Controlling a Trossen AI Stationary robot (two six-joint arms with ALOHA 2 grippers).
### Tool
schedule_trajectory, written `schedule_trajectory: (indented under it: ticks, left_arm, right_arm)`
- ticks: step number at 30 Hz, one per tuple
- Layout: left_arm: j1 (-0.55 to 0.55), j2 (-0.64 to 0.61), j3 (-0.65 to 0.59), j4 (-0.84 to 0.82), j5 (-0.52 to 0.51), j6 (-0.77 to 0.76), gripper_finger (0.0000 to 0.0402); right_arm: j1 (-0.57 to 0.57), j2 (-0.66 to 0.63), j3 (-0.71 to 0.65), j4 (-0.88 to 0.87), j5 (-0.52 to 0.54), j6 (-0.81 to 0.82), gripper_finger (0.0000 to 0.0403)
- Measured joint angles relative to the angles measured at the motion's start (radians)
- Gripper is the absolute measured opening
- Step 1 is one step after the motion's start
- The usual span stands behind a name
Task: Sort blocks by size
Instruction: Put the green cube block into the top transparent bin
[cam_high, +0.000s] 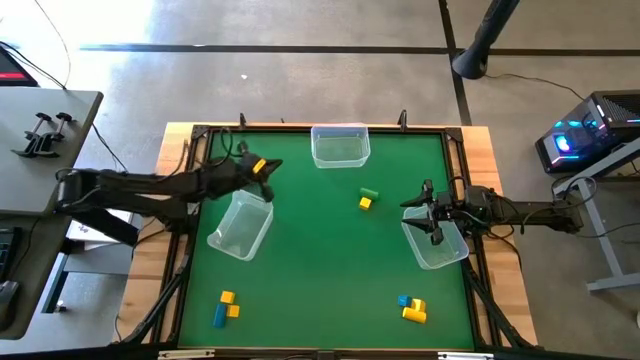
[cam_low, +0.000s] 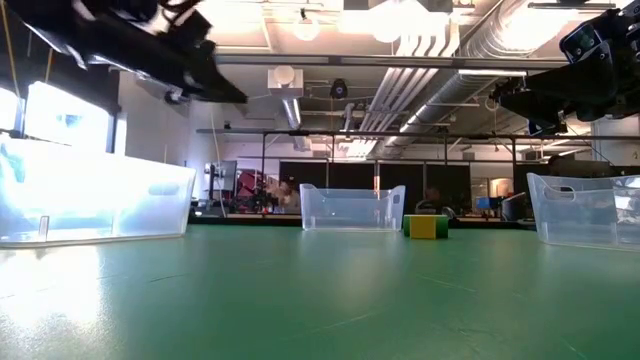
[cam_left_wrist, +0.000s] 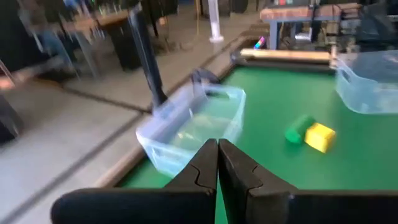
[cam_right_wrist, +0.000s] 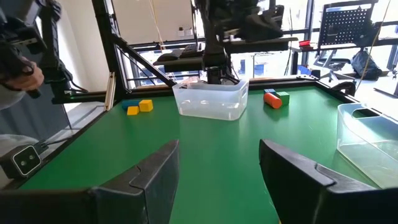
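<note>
A green cylinder (cam_high: 370, 193) and a yellow cube (cam_high: 365, 203) lie together mid-table; they also show in the left wrist view (cam_left_wrist: 300, 129). Yellow and blue blocks (cam_high: 227, 306) lie near-left, and another such group (cam_high: 411, 307) near-right. A red-orange and a green piece (cam_right_wrist: 275, 98) lie beyond the left bin. My left gripper (cam_high: 271, 167) is shut and empty (cam_left_wrist: 217, 146), raised over the left bin's far end. A yellow patch (cam_high: 258, 165) shows at its wrist; what it is, I cannot tell. My right gripper (cam_high: 426, 220) is open and empty (cam_right_wrist: 217, 155), raised over the right bin.
Three clear bins stand on the green mat: left (cam_high: 240, 226), far middle (cam_high: 340, 146), right (cam_high: 438, 246). A black frame and wooden border (cam_high: 480, 140) rim the table. A person's hand (cam_right_wrist: 22, 74) shows beyond the table's near edge.
</note>
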Motion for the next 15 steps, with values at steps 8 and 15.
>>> schedule_trajectory:
  ticks: [8,15]
  left_arm:
    - [0.045,0.229,0.012,0.38,0.101,0.05,0.0]
    - [0.014,0.282,0.129,0.221,0.166,0.069,0.0]
  right_arm:
    - [0.0,0.0,0.0,0.0,0.0,0.0,0.0214]
    - [0.0,0.0,0.0,0.0,0.0,0.0,0.0214]
